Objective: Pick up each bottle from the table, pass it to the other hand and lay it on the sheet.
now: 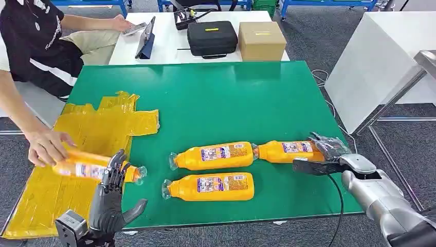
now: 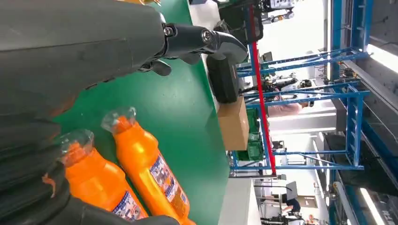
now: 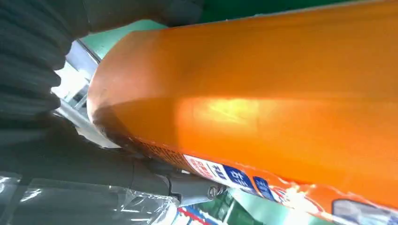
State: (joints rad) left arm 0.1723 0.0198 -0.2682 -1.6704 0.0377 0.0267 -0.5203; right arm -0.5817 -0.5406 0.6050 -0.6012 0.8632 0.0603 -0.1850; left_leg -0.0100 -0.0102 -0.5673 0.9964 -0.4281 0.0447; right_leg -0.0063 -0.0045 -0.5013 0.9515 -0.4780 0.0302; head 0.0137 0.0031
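Three orange bottles lie on the green table [image 1: 216,98]: one in the middle [image 1: 213,156], one nearer the front edge [image 1: 211,187], one to the right [image 1: 288,151]. My right hand [image 1: 329,154] grips the base of the right bottle [image 3: 263,93], fingers behind it and thumb in front, while it lies on the table. Another bottle [image 1: 82,167] is held above the yellow sheet [image 1: 103,128] at the left, in a person's hand [image 1: 46,146]. My left hand [image 1: 110,198] stands open just in front of that bottle's cap, its fingers [image 2: 206,42] spread. Two table bottles [image 2: 150,173] lie to the right of it.
A person sits at the far left, one arm reaching over the sheet. Behind the green table, a white table carries a black case [image 1: 212,37], a cardboard box [image 1: 261,40] and a tablet [image 1: 146,38]. A white cabinet [image 1: 380,62] and metal frame stand at the right.
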